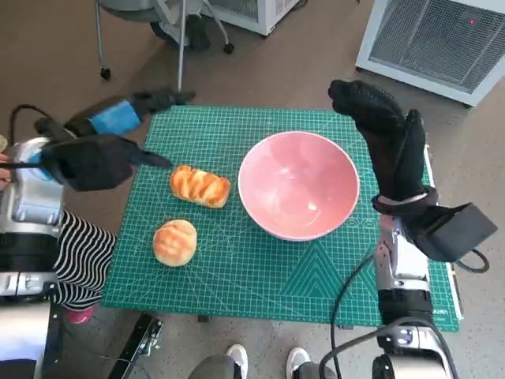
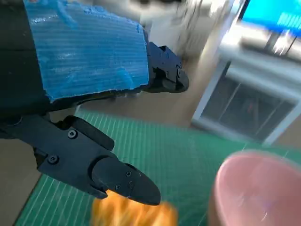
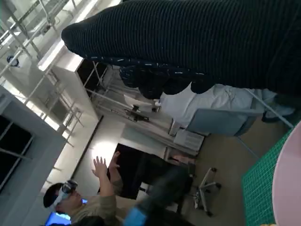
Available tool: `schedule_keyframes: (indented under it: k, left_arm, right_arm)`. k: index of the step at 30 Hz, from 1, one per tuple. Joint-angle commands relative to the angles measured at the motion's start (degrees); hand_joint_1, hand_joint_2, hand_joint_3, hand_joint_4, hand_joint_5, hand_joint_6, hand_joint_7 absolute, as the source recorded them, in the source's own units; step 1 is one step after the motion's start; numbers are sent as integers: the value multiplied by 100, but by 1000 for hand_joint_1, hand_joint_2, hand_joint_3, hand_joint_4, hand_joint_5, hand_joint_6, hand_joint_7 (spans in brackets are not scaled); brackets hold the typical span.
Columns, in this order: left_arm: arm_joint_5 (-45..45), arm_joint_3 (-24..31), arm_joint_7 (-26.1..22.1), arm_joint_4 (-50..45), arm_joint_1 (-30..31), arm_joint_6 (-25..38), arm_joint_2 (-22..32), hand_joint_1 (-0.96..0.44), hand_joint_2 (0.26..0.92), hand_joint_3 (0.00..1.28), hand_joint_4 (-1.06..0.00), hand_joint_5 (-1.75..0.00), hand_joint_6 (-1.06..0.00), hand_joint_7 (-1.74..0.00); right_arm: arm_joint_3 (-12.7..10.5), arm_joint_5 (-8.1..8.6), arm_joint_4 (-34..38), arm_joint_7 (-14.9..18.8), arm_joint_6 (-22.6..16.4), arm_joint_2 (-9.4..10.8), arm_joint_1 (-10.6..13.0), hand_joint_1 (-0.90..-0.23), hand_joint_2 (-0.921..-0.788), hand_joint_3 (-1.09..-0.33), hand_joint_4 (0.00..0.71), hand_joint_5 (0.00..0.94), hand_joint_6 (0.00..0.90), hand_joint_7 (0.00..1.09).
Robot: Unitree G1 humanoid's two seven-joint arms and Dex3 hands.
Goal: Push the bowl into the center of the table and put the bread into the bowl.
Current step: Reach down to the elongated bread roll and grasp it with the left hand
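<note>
Bread is seen as two pieces on the green mat [image 1: 316, 284]: a round bun [image 1: 174, 242] nearest, an oblong loaf [image 1: 200, 186] just beyond. The pink bowl [image 1: 298, 185] sits right of them, empty. The left hand [image 1: 95, 160] is held spread, empty, left of the loaf. The right hand [image 1: 387, 138] is raised beside the bowl's right rim, fingers apart.

Bowls: one, a pink bowl [image 1: 298, 185].
Bread: two pieces, a long glazed loaf [image 1: 200, 186] and a round bun [image 1: 174, 242].
Mats: one, a green cutting mat [image 1: 260, 276].
Robot hands: two, left hand [image 1: 95, 160] and right hand [image 1: 387, 142].
</note>
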Motion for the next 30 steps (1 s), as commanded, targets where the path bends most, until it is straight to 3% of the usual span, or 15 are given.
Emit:
schedule_keyframes:
  k: [1, 18, 30]
  left_arm:
    - [131, -202, -55, 310, -301, -182, -27, -335, 770, 2, -157, 0, -334, -23]
    - [576, -849, -7, 1665, -803, -368, -432, -277, 766, 0, -157, 0, -325, -4]
    - [1048, -1238, 436, 2242, -973, -168, -688, -242, 757, 0, -159, -1, -318, 0]
  right_arm:
    - [-27, -51, 100, -46, 20, 3, 29, -693, -921, -698, 149, 1, 84, 356]
    - [-48, -41, 98, -17, 25, -51, 59, -694, -921, -701, 152, 2, 77, 374]
    - [-53, -48, 29, -21, 68, -73, 103, -695, -921, -699, 154, 2, 74, 383]
